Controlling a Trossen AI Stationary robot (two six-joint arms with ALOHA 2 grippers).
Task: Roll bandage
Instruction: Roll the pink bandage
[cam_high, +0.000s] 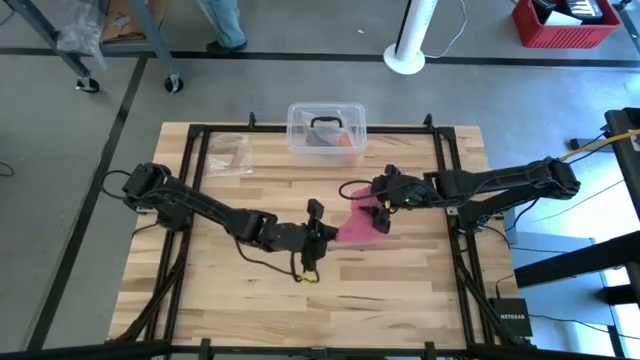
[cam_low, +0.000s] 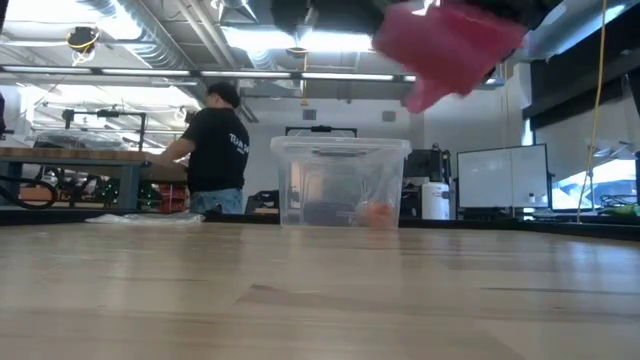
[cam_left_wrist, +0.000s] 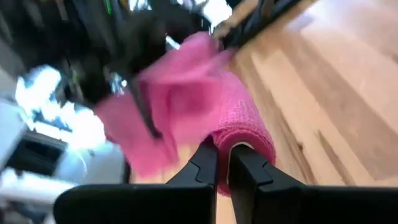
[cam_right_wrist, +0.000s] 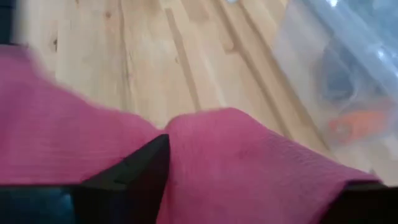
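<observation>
The pink bandage (cam_high: 358, 215) hangs in the air above the middle of the table, between my two grippers. In the low view the bandage (cam_low: 450, 45) is well clear of the tabletop. My left gripper (cam_left_wrist: 222, 155) is shut on its thick rolled part (cam_left_wrist: 245, 127). From there a loose stretch (cam_left_wrist: 174, 99) runs on to my right gripper (cam_high: 384, 208). In the right wrist view the right gripper (cam_right_wrist: 255, 165) stands open, with the pink cloth (cam_right_wrist: 249, 162) filling the gap between its fingers. My left gripper pinches the near edge of the bandage's rolled part (cam_left_wrist: 231, 142) between its two shut fingers. The fingers come nearly level from the table's left side. The roll is lifted clear of the table, and the loose stretch goes slack toward the other gripper. My right gripper has the loose stretch (cam_right_wrist: 205, 137) lying between its spread fingers and against the inner side of one finger (cam_right_wrist: 146, 165). The cloth is not pinched, and it hides the second finger's inner side. It is clear of the table.
A clear plastic box with a black handle (cam_high: 326, 128) stands at the table's far edge, with a small clear bag (cam_high: 230, 152) to its left. Black frame rails (cam_high: 190, 200) run along the table's sides. A person (cam_low: 215, 150) stands in the room beyond.
</observation>
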